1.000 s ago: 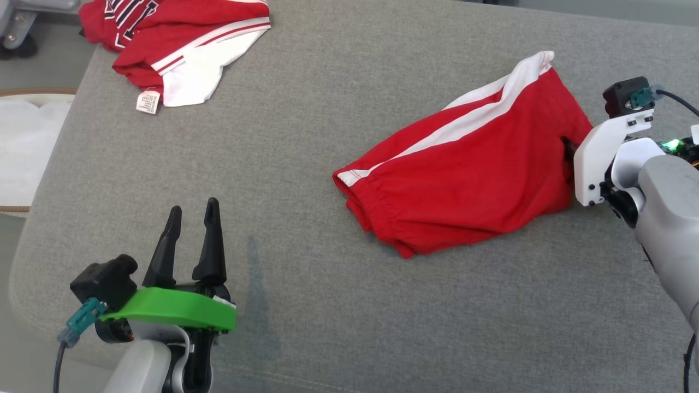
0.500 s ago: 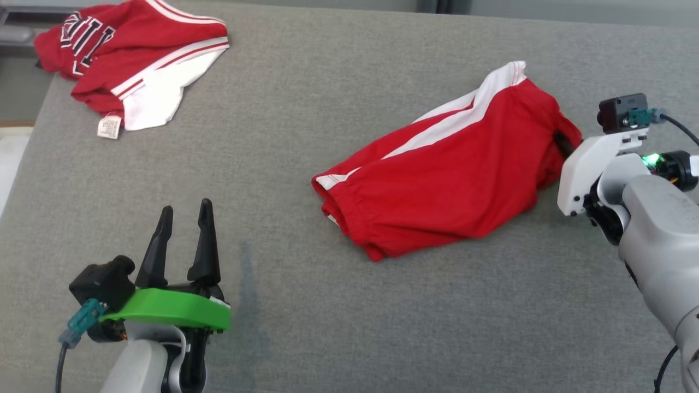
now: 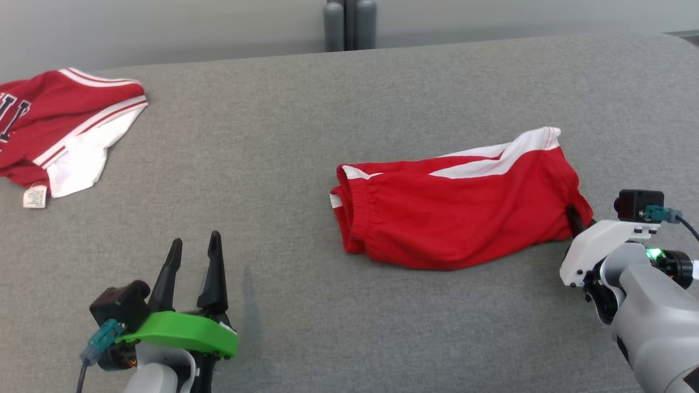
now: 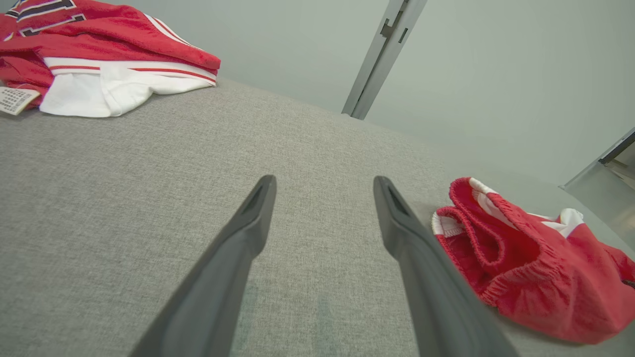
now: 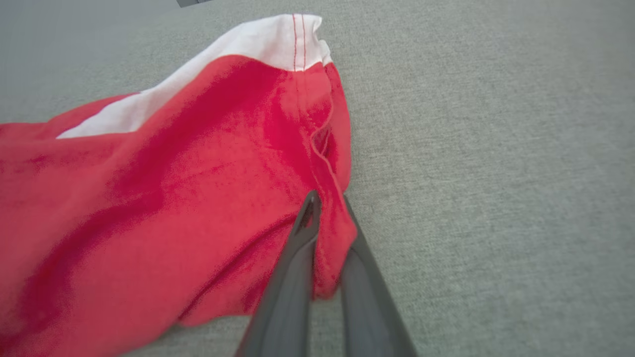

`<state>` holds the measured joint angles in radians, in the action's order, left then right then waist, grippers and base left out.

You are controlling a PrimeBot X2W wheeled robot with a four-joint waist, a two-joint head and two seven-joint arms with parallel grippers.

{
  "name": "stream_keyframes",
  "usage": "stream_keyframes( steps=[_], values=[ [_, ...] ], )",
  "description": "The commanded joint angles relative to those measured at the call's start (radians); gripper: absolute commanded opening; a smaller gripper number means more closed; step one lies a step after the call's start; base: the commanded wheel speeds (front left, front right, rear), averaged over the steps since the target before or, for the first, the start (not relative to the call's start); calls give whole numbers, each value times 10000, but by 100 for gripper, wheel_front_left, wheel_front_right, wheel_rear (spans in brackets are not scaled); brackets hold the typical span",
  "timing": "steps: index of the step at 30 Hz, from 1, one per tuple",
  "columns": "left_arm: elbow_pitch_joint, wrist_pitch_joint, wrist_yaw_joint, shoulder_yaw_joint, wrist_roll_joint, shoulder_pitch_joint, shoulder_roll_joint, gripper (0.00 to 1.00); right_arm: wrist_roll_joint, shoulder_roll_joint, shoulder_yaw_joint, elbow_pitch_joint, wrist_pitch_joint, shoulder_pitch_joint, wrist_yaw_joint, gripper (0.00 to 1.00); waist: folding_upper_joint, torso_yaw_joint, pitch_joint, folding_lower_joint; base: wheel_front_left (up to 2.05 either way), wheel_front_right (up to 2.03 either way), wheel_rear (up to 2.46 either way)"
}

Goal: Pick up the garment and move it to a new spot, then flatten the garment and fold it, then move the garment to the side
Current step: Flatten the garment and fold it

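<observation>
The garment is a pair of red shorts [image 3: 453, 215] with a white side stripe, lying bunched on the grey surface, waistband toward the left. My right gripper [image 3: 574, 218] is shut on the hem at the shorts' right edge; in the right wrist view the red cloth [image 5: 198, 198] is pinched between the two dark fingers [image 5: 302, 248]. My left gripper [image 3: 194, 256] stands open over bare fabric at the lower left, well apart from the shorts [image 4: 526, 267], nothing between its fingers [image 4: 238, 248].
A second red and white garment [image 3: 60, 131] with lettering and a tag lies at the far left, also seen as the red pile [image 4: 99, 54]. Grey upholstered surface [image 3: 306, 136] spreads between. Grey posts [image 3: 349, 24] stand behind the back edge.
The head camera has shifted, so the whole scene sits differently. The right gripper, open before, has now shut on the hem.
</observation>
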<state>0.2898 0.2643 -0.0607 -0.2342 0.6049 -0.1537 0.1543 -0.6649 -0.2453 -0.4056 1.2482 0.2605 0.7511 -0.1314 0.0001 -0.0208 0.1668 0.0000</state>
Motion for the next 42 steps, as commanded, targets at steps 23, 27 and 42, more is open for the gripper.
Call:
stream_keyframes(
  steps=[23, 27, 42],
  values=[
    [512, 0, -334, -310, -433, 304, -503, 100, 3224, 1822, 1007, -4295, -298, -835, 13, 0, -1, 367, -779, 0, 0, 0, 0],
    [523, 0, -353, -311, -432, 257, -573, 100, 3233, 1911, -125, -4884, -747, -1123, 13, 0, -1, 607, -790, 0, 0, 0, 0],
    [546, 1, -429, -100, -547, 336, -689, 100, 3583, 1476, -1646, -6466, -2158, -2210, 13, 0, -1, 561, -658, 0, 0, 0, 0]
  ],
)
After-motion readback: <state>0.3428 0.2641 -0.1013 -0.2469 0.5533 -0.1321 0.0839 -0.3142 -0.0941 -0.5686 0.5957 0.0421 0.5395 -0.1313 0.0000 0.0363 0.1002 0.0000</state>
